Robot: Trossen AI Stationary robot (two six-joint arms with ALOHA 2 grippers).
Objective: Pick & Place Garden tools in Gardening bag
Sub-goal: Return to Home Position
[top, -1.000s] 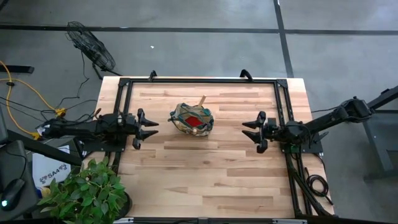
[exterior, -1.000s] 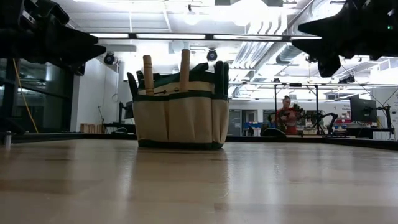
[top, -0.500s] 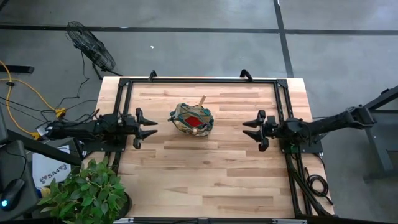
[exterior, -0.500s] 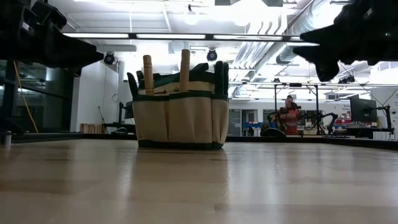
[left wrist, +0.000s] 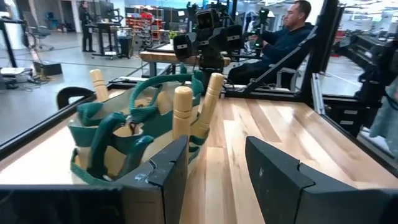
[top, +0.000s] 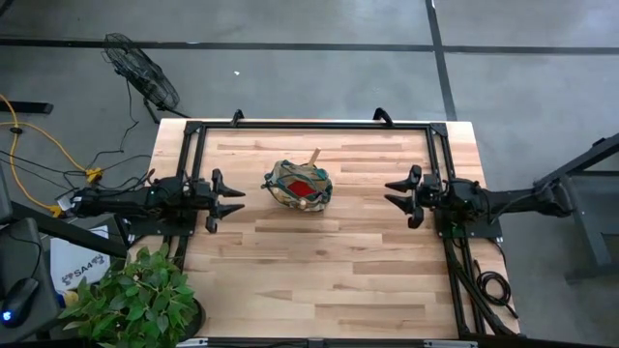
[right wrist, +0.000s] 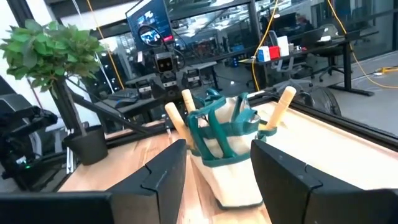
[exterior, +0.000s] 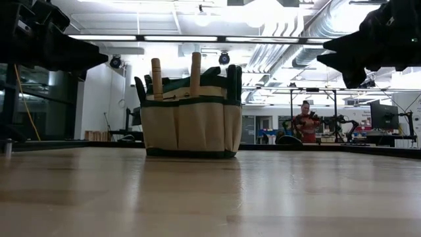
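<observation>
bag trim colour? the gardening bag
Dark teal-green, against the beige fabric of the gardening bag. Shows best in the left wrist view.

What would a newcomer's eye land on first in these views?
The gardening bag, standing upright near the middle of the table, with pale wooden handles sticking out of its top and a red glove showing inside. Then the left gripper and the right gripper, both open and empty, flanking it above the table, apart from the bag.

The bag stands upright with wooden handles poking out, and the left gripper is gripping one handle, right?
No. The left gripper is open and empty, well apart from the bag, as the high view shows. The bag is upright, wooden handles poking out.
</observation>
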